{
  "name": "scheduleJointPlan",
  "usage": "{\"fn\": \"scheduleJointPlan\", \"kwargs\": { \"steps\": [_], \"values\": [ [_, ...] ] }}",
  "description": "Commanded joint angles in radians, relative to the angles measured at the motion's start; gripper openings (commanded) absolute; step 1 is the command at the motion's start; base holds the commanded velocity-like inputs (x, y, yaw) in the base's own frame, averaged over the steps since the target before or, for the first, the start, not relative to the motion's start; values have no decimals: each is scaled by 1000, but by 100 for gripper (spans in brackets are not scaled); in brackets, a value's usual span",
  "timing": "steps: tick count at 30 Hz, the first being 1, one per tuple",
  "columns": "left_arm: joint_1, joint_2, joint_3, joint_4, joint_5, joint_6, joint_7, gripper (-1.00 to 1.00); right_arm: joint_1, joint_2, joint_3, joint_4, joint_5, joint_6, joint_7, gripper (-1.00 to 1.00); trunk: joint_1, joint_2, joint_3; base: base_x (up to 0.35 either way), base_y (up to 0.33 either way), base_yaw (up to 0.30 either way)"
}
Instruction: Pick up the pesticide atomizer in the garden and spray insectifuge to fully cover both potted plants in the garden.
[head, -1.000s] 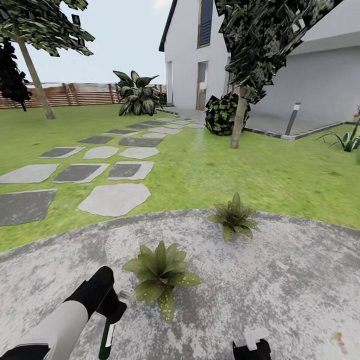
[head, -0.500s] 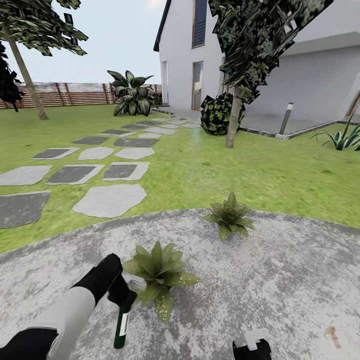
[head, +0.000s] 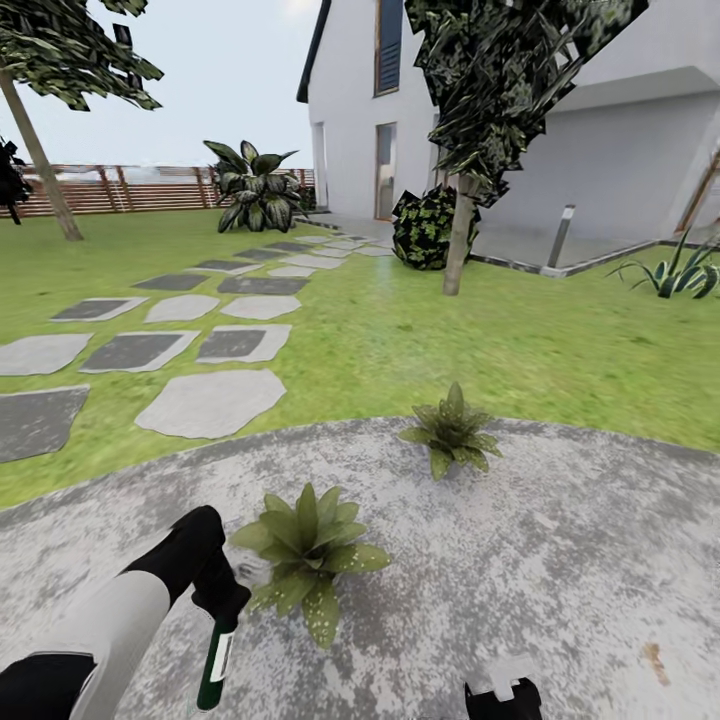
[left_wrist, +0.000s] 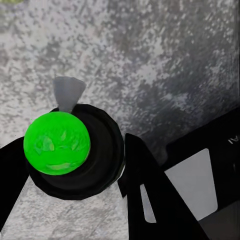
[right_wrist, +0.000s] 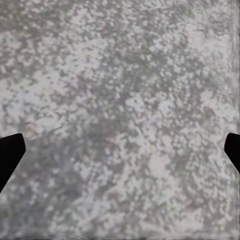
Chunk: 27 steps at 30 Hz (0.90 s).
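The left gripper (head: 222, 605) was clenched on the black trigger head of the pesticide atomizer (head: 214, 662), whose dark green, white-labelled body hung down over the grey speckled patio (head: 560, 560). In the left wrist view the bottle (left_wrist: 70, 150) sat between the dark fingers (left_wrist: 150, 195), with its grey nozzle (left_wrist: 67, 93) sticking out over the paving. Just beside the bottle stood the nearer potted plant (head: 305, 555), its speckled leaves spread low; its pot was hidden under the leaves. The farther potted plant (head: 450, 432) stood well apart, near the patio's edge by the lawn (head: 520, 345). Nothing lay between the atomizer and the nearer plant. Beyond were stepping stones (head: 210, 400), a thin-trunked tree (head: 458, 235), a dark bush (head: 425, 228), a white house (head: 520, 130) and a brown fence (head: 130, 188). The right gripper (right_wrist: 120, 150) hung over bare paving, fingers (right_wrist: 9, 155) spread wide and grasping nothing.
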Motion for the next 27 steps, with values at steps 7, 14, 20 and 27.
{"fn": "scheduleJointPlan", "kwargs": {
  "steps": [7, 14, 20, 27],
  "values": [
    [0, 1, -9, -4, -10, 10, -7, -100, -1, 1, 9, 1, -8, -3, -2, 100, 0, 0, -1, -37, 68, -189],
    [0, 1, -9, -4, -11, 12, -6, -100, -1, 0, 8, 0, -8, -3, -2, 100, 0, 0, -1, -180, 252, -5],
    [0, 1, -8, -4, -11, 14, -7, -100, -1, 3, 10, 1, -9, -4, -2, 100, 0, 0, -1, -38, 290, 0],
    [0, 1, -8, -4, -11, 14, -6, -100, -1, 1, 9, 1, -9, -3, -2, 100, 0, 0, 2, -49, 294, -129]
  ]
}}
